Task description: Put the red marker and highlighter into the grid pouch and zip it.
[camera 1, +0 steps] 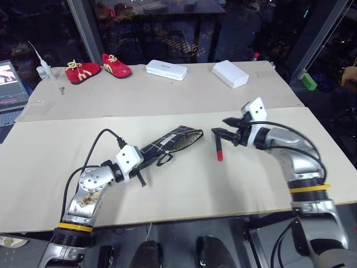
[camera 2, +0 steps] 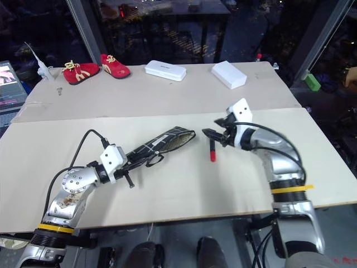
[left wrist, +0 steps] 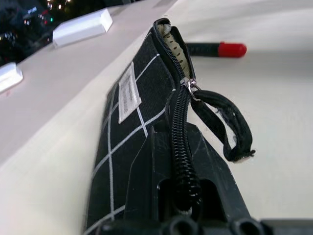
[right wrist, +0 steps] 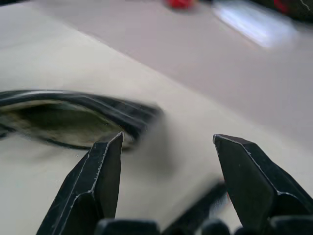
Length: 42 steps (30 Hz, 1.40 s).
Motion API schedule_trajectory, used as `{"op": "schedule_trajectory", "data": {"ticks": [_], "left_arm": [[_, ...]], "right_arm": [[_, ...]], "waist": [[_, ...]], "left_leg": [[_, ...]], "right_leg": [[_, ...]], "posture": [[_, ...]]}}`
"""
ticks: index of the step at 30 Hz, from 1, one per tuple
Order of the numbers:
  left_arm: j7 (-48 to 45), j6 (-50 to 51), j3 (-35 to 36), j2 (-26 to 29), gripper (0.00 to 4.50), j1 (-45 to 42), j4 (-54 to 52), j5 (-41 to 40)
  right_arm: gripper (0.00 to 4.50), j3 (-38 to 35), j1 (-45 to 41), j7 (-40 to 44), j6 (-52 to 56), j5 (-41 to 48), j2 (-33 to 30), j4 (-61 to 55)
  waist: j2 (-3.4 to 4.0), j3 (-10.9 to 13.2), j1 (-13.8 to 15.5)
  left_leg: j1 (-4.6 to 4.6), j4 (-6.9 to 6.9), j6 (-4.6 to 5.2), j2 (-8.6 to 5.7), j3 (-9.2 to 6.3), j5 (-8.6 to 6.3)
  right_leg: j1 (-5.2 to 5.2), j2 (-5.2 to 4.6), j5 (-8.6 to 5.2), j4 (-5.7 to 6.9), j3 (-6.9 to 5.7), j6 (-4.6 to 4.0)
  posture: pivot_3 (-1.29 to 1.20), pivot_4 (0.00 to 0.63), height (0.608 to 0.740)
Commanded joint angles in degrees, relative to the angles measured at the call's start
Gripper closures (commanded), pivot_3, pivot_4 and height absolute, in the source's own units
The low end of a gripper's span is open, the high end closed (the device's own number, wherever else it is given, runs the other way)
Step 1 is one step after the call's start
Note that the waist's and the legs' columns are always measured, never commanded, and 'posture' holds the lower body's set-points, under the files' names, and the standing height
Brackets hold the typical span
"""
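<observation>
Nearest the lens, left gripper with fingers clamped on one grid pouch, mouth gaping, on pale counter. Right gripper fingers spread, empty, over one red marker. Behind: two white boxes, two red shoes, dark windows.

Bright tabletop, dark surroundings, blurred close-ups
</observation>
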Motion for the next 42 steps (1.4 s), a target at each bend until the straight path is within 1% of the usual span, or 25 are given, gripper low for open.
{"op": "schedule_trajectory", "data": {"ticks": [1,4,8,12,16,21,22,25,27,31,36,40,42], "left_arm": [[0.5,0.4,0.9,0.3,4.50,0.5,-3.1,-1.0],[0.6,0.7,0.9,0.3,4.50,0.4,-3.2,-1.0],[1.0,1.3,1.0,0.0,4.50,0.0,-3.3,-1.1],[1.2,1.5,0.9,-0.2,4.50,-0.2,-3.3,-1.2],[1.7,1.7,1.0,-0.4,4.50,0.0,-3.6,-1.3],[1.9,2.0,1.0,-0.5,4.50,-0.1,-3.6,-1.3],[1.9,2.0,1.0,-0.6,4.50,-0.2,-3.6,-1.3],[2.0,2.1,0.8,-0.9,4.50,-0.7,-3.2,-1.2],[1.9,2.0,0.8,-1.0,4.50,-0.6,-3.3,-1.2],[1.5,1.9,0.7,-1.0,4.50,-0.9,-3.0,-1.2],[1.1,1.8,0.7,-1.0,4.50,-1.6,-2.5,-1.4],[0.5,1.5,0.5,-0.9,4.50,-1.7,-2.2,-1.4],[0.2,1.4,0.5,-0.8,4.50,-1.8,-2.0,-1.4]], "right_arm": [[1.22,-1.6,-0.8,-9.3,7.1,-2.4,1.5,-2.3],[1.22,-2.8,-1.1,-12.4,10.5,-2.0,3.1,-3.0],[1.22,-2.1,-1.1,-14.6,11.6,-3.0,3.8,-3.1],[1.22,-1.7,-0.5,-16.4,14.0,-2.5,5.7,-3.0],[1.22,-1.2,1.4,-18.4,16.4,-2.8,8.1,-2.1],[1.22,-1.6,2.7,-19.9,17.7,-2.9,9.4,-1.3],[1.22,-0.6,3.5,-20.7,17.0,-4.2,9.1,-0.6],[1.92,1.4,6.2,-23.3,13.1,-8.4,7.5,1.1],[2.65,0.6,6.9,-23.5,12.0,-8.5,7.3,1.2],[3.93,-0.2,7.1,-23.7,10.7,-8.8,6.5,0.6],[3.98,-0.9,5.4,-22.5,6.9,-8.2,5.8,-0.7],[3.98,-1.8,2.5,-11.9,-6.3,-4.4,2.4,-9.5],[3.98,2.0,3.9,-5.1,-17.0,-8.0,-3.4,-13.5]], "waist": [[0.00,0.0,0.1],[0.00,0.0,0.2],[0.00,0.0,0.1],[0.00,0.0,0.0],[0.00,0.0,-0.1],[0.01,0.0,-0.1],[0.01,0.0,-0.1],[0.02,0.0,0.1],[0.02,0.0,0.2],[0.01,-0.1,0.3],[0.00,-0.1,0.4],[0.06,0.0,0.3],[0.09,0.0,0.1]], "left_leg": [[-0.07,0.00,-0.01,-0.01,0.00,0.00],[-0.19,0.01,0.00,-0.04,0.03,0.00],[-0.17,0.01,0.00,-0.06,0.01,0.00],[-0.16,0.01,0.01,-0.11,-0.01,0.00],[-0.16,0.00,0.01,-0.08,-0.01,0.00],[-0.07,0.02,0.01,-0.08,-0.02,0.00],[-0.02,0.02,0.01,-0.08,-0.03,0.00],[0.12,0.01,0.01,-0.08,-0.05,-0.01],[0.18,0.01,0.01,-0.09,-0.06,0.00],[0.19,0.04,0.01,-0.11,-0.12,0.00],[0.20,0.06,0.02,-0.13,-0.17,0.00],[0.05,0.06,0.02,-0.16,-0.18,0.00],[-0.07,0.04,0.03,-0.18,-0.18,-0.01]], "right_leg": [[-0.06,-0.01,0.00,0.00,0.00,0.01],[-0.14,-0.03,0.01,-0.04,-0.01,0.03],[-0.15,-0.02,0.01,-0.03,0.00,0.04],[-0.15,0.02,0.01,-0.02,0.00,0.04],[-0.15,0.05,0.01,-0.02,0.00,0.04],[-0.03,0.01,0.01,-0.03,0.01,0.05],[0.02,0.01,0.01,-0.04,0.01,0.05],[0.19,0.03,0.00,-0.07,-0.02,0.07],[0.36,0.01,-0.06,-0.10,-0.09,0.14],[0.40,-0.03,-0.06,-0.10,-0.03,0.14],[0.43,-0.04,-0.06,-0.10,-0.03,0.14],[0.25,-0.04,-0.05,-0.11,0.02,0.15],[0.12,0.00,-0.05,-0.13,0.03,0.17]], "posture": [[0.00,0.150,0.740],[0.00,0.150,0.740],[0.00,0.150,0.740],[0.00,0.150,0.740],[0.00,0.150,0.740],[0.00,0.150,0.740],[0.00,0.150,0.740],[0.00,0.150,0.740],[0.00,0.150,0.740],[0.00,0.150,0.740],[0.00,0.150,0.740],[0.00,0.150,0.740],[0.00,0.150,0.740]]}}
